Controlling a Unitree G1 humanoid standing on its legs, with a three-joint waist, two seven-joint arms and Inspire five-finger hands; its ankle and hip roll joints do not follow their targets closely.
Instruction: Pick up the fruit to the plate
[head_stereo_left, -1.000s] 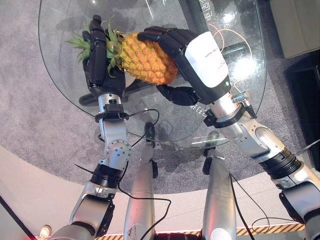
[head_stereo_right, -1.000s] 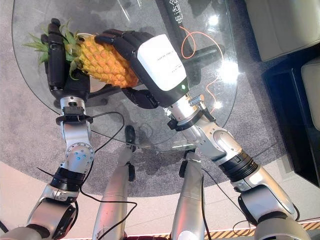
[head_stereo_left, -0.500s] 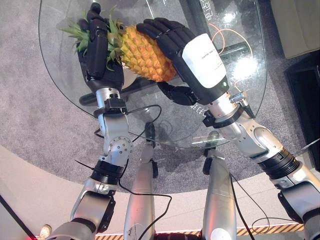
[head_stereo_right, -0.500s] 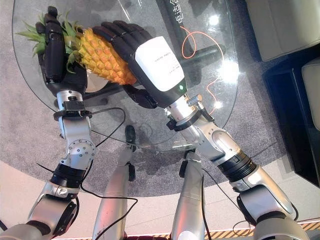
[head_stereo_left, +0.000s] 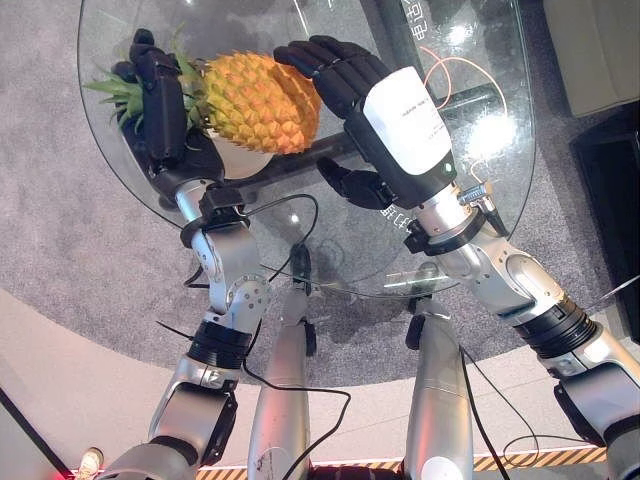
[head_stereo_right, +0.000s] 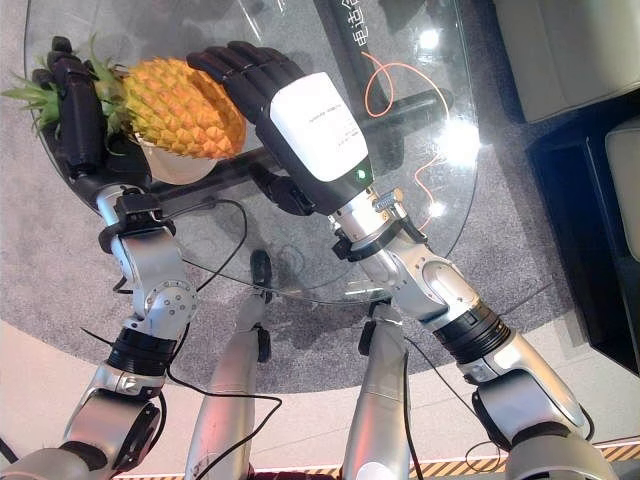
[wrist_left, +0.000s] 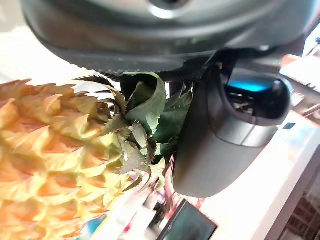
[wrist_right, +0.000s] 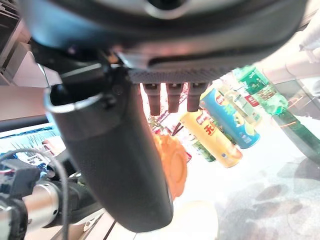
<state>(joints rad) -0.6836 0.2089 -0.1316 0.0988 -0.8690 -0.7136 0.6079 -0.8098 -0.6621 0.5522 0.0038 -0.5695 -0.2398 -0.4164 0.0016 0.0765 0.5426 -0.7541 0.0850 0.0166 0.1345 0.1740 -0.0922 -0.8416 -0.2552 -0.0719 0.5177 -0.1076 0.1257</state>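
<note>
- Now the pineapple (head_stereo_left: 258, 102) is held in the air over the round glass table (head_stereo_left: 470, 210), lying on its side between the two hands, with its leafy crown (head_stereo_left: 120, 88) toward the robot's left.
- Just under the fruit a pale plate (head_stereo_right: 175, 165) stands on the glass; whether the fruit touches it I cannot tell.
- At the crown end is the left hand (head_stereo_left: 160, 105): its fingers are closed around the leaves, and the left wrist view shows the thumb (wrist_left: 220, 135) standing close beside the green leaves (wrist_left: 145, 120). It looks more like a closed grasp than a support against the crown.
- Over the far, rounded end of the fruit sits the right hand (head_stereo_left: 345, 85), its fingers opened away from the yellow body, while its thumb (head_stereo_left: 350, 185) hangs below and apart from the skin.
- From the right wrist view the orange skin (wrist_right: 172, 162) shows just past the thumb (wrist_right: 110, 165), and some cans and bottles (wrist_right: 225, 132) stand farther away.
- I judge the pineapple heavy and stiff for these hands. Its scaly skin is rough, so it should not slip easily, but the round body can roll between two palms.
- Its leaves are bendable and sharp, a poor place to carry weight; the better hold is on the thick body, with pressure from both ends.
- Lowering it slowly would be wise, because the plate is small and the table is glass.
</note>
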